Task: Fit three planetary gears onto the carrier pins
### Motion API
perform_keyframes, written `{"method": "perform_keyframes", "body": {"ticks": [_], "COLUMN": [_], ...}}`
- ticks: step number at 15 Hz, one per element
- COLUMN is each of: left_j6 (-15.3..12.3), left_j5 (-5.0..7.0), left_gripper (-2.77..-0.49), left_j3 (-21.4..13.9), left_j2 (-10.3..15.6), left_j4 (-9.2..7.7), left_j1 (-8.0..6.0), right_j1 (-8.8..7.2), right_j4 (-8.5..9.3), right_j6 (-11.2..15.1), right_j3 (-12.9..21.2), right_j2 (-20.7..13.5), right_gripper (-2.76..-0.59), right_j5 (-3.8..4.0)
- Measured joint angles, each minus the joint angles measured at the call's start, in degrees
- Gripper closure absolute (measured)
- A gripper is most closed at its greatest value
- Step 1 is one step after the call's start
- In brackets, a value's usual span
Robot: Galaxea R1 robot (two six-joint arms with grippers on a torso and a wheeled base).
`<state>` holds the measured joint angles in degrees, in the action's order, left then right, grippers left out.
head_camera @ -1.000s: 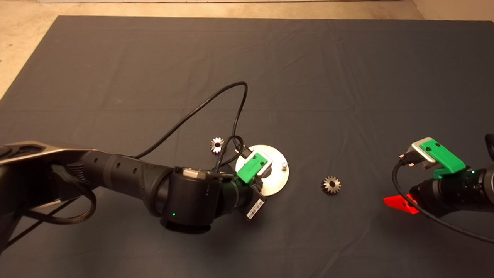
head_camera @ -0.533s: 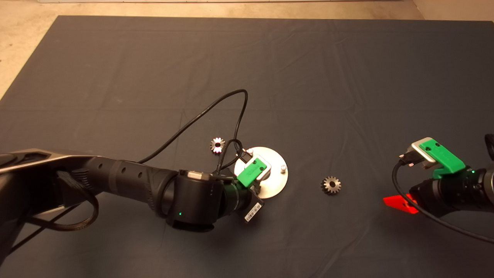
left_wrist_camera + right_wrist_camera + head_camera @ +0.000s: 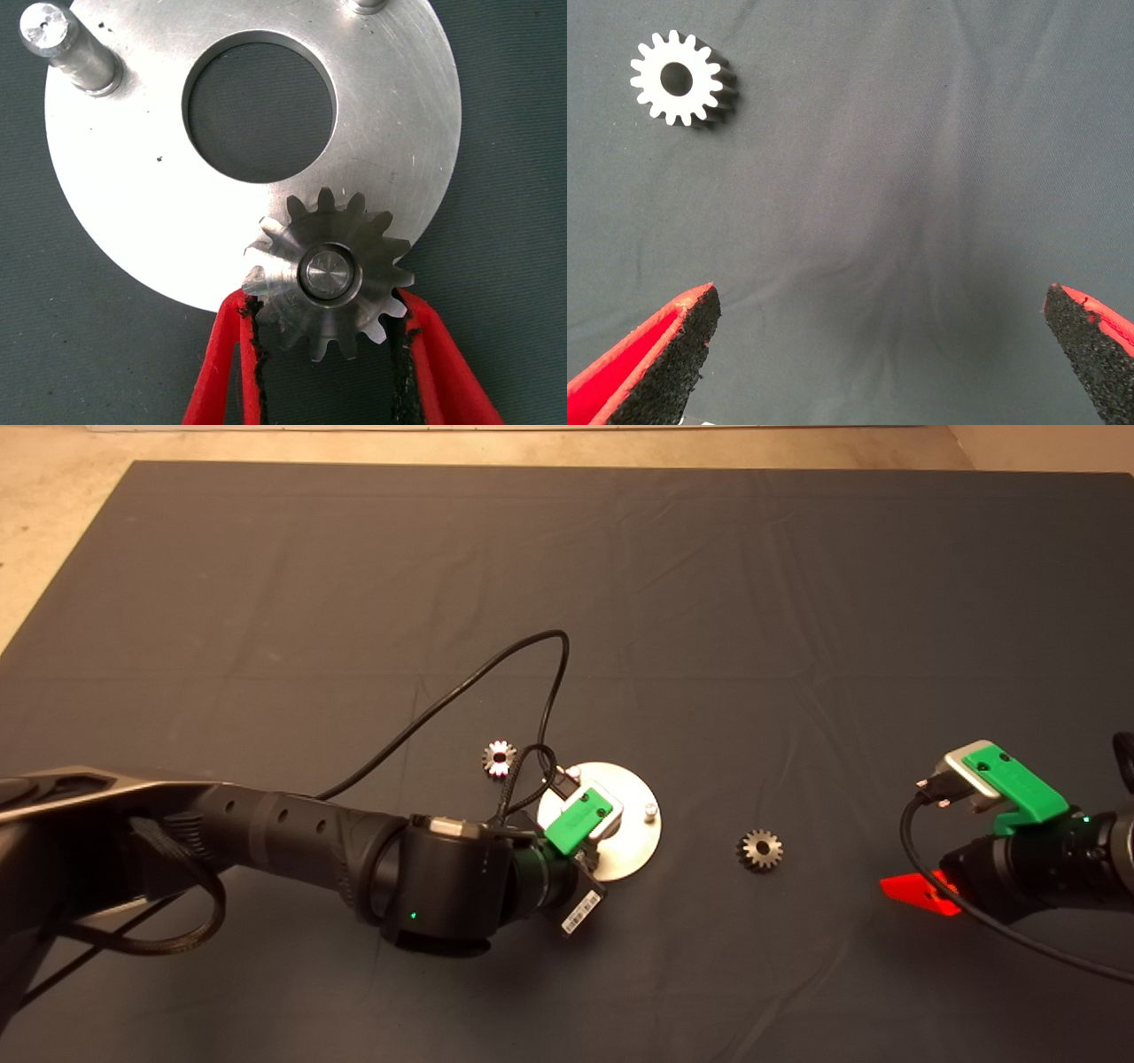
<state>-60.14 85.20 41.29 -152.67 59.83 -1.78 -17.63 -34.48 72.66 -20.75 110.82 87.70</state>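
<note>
Left gripper [image 3: 323,341] jaws pinch small shiny steel gear [image 3: 330,270] sitting on pin of round silver plate [image 3: 124,195]. Right gripper [image 3: 877,354] jaws spread wide.

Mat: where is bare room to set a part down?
The mat is bare across its far half and between the loose gear and the right gripper. Crowded: around the carrier plate, where the left gripper holds a gear.

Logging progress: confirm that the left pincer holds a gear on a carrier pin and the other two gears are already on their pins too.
Not quite. Left pincer does hold a gear on a pin, but the head view shows the other two gears lying on the mat.
</note>
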Motion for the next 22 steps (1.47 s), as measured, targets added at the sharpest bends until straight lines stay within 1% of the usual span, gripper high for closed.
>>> {"method": "perform_keyframes", "body": {"ticks": [1, 2, 3, 5, 8, 9, 11, 13, 14, 15, 16, 17, 18, 21, 22], "left_j6": [0.02, 0.02, 0.05, 0.09, 0.11, 0.16, 0.16, 0.16, 0.16, 0.16, 0.16, 0.16, 0.16, 0.16, 0.18], "left_j5": [-0.17, -0.37, -0.78, -1.11, -1.18, -1.19, -1.24, -1.61, -1.60, -1.85, -2.25, -2.88, -3.23, -3.29, -3.29], "left_gripper": [-0.60, -0.68, -0.69, -0.69, -0.69, -0.78, -0.80, -0.92, -0.92, -1.01, -1.05, -1.10, -1.19, -1.20, -1.20], "left_j3": [0.00, 0.00, 0.00, 0.00, 0.00, 0.00, 0.00, 0.00, 0.00, 0.00, 0.22, 0.60, 0.71, 0.55, 0.30], "left_j2": [0.00, 0.00, 0.02, 0.16, 0.17, 0.17, 0.17, 0.16, 0.16, 0.16, 0.16, 0.16, 0.16, 0.17, 0.33], "left_j4": [-0.02, -0.02, -0.02, -0.02, -0.02, -0.02, -0.02, 0.06, 0.06, 0.04, 0.01, 0.04, 0.04, -0.19, -0.76], "left_j1": [0.00, 0.00, 0.00, 0.00, 0.00, 0.00, 0.00, -0.01, 0.00, -0.01, -0.01, -0.01, 0.00, -0.17, -0.67], "right_j1": [0.00, 0.00, 0.00, 0.00, 0.00, 0.00, 0.00, 0.00, 0.00, 0.00, 0.00, 0.00, 0.00, 0.00, 0.00], "right_j4": [-0.02, -0.02, -0.02, 0.00, -0.02, 0.00, 0.00, -0.02, -0.02, -0.02, -0.02, 0.00, 0.00, -0.01, -0.02], "right_j6": [0.00, 0.00, 0.00, 0.00, 0.00, 0.00, 0.00, 0.00, 0.00, 0.00, 0.00, 0.00, 0.00, -0.02, -0.02], "right_j3": [0.00, 0.00, 0.00, 0.00, 0.00, 0.00, 0.00, 0.00, 0.00, 0.00, 0.00, 0.00, 0.00, 0.00, -0.02], "right_j2": [0.00, 0.00, 0.00, 0.00, 0.00, 0.00, 0.00, 0.00, 0.00, 0.00, 0.00, 0.00, 0.00, 0.00, 0.00], "right_gripper": [-2.73, -2.73, -2.73, -2.73, -2.73, -2.73, -2.73, -2.73, -2.73, -2.73, -2.73, -2.73, -2.73, -2.73, -2.73], "right_j5": [0.01, 0.01, 0.01, 0.01, 0.01, 0.01, 0.01, 0.00, 0.01, 0.01, 0.01, 0.01, 0.01, 0.01, 0.01]}}
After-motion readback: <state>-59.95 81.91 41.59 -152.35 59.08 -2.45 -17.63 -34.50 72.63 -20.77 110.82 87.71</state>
